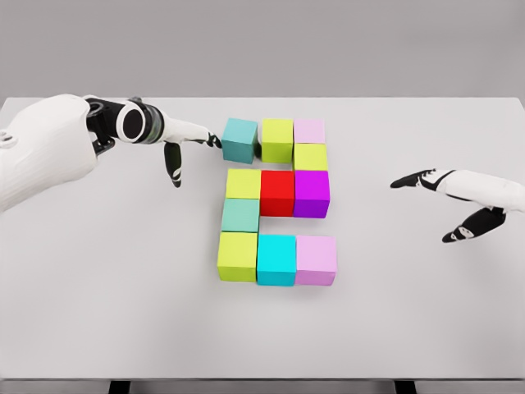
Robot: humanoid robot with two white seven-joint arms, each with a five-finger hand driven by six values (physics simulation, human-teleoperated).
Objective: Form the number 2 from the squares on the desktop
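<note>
Nearest the front edge of the pale grey desk [98, 328], a row of three cubes sits side by side and touching: a yellow-green cube [238, 257], a cyan cube [276, 259] and a pale pink cube [317, 260]. Just behind the yellow-green one, a muted green cube [240, 215] continues the left column. Behind that runs the middle row, again touching: a yellow cube [244, 184], a red cube [277, 193] and a purple cube [312, 194]. Toward the right edge, the right hand [447, 201] hovers well apart from the cubes, fingers spread and holding nothing. Farther back, an olive-yellow cube [311, 156] stands behind the purple one. The far row holds a teal cube [240, 140], turned slightly askew, a lime cube [277, 140] and a lilac cube [309, 130]. The left hand [184, 144] reaches in from the left edge, fingers extended, one fingertip [216, 140] at the teal cube's left face, gripping nothing.
</note>
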